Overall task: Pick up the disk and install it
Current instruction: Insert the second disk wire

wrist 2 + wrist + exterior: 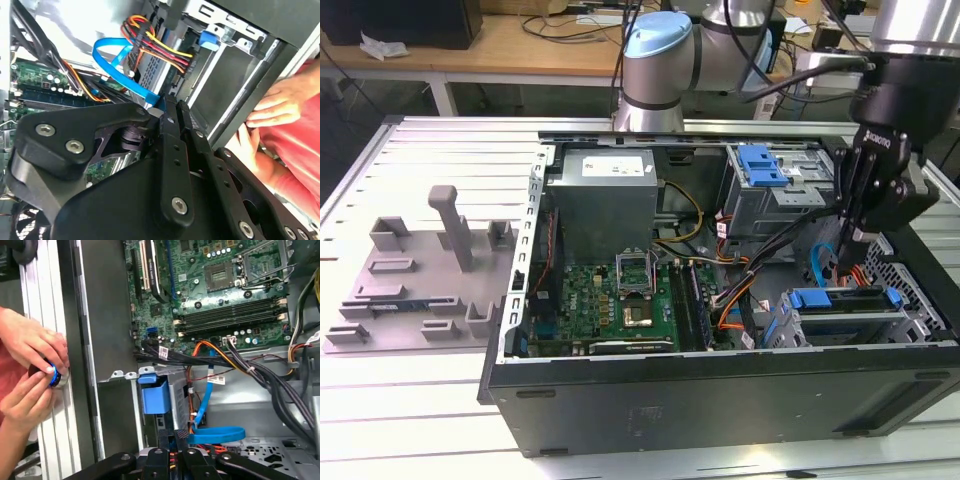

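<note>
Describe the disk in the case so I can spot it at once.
Find the open computer case in the exterior view and go to its near corner on that view's right. There the disk sits in a drive cage, just below the gripper. Its long bright blue carrier, unlike the blue clip farther back, frames a metal body.

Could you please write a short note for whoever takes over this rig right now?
Tool: almost shut, most likely holding a cable, hanging inside the case above the drive cage.
Disk: lying in that cage just below the tool, not gripped.
Done: the disk appears placed in its bay.
Left: full seating cannot be told from here; check it.
Caution: a person's hands are at the case wall.
</note>
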Motion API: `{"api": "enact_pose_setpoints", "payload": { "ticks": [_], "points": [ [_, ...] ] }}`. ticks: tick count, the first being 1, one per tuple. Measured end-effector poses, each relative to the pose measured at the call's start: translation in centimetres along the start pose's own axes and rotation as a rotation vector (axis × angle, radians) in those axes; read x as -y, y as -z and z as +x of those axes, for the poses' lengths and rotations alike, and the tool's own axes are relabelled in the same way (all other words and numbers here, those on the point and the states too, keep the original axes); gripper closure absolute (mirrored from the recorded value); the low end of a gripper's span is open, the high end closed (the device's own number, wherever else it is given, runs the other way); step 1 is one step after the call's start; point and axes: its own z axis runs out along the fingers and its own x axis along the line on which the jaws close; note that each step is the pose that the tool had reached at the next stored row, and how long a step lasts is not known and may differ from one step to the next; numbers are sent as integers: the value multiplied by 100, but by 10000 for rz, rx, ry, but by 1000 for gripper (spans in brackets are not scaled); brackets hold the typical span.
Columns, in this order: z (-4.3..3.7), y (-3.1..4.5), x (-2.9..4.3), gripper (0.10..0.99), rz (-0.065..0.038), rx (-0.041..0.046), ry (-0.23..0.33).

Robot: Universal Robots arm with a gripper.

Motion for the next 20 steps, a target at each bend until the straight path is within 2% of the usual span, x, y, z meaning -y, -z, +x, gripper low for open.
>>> {"api": "enact_pose_setpoints", "payload": {
  "ticks": [2, 3, 4, 5, 7, 8, 10, 11, 12, 15, 18, 20],
  "points": [
    [39, -14, 6, 925, -20, 180, 9],
    [58, -21, 8, 925, -40, 376, 21],
    [68, -25, 10, 925, -56, 624, 40],
    [72, -25, 10, 925, -62, 745, 52],
    [78, -28, 11, 925, -52, 943, 97],
    [79, -28, 11, 925, -35, 1000, 127],
    [84, -30, 13, 925, 43, 1264, 222],
    [87, -32, 13, 925, 62, 1350, 241],
    [96, -35, 14, 925, 84, 1504, 258],
    [130, -47, 19, 925, 103, 1806, 265],
    [189, -68, 28, 925, 102, 1999, 271],
    [232, -84, 34, 925, 87, 2173, 274]
  ]
}}
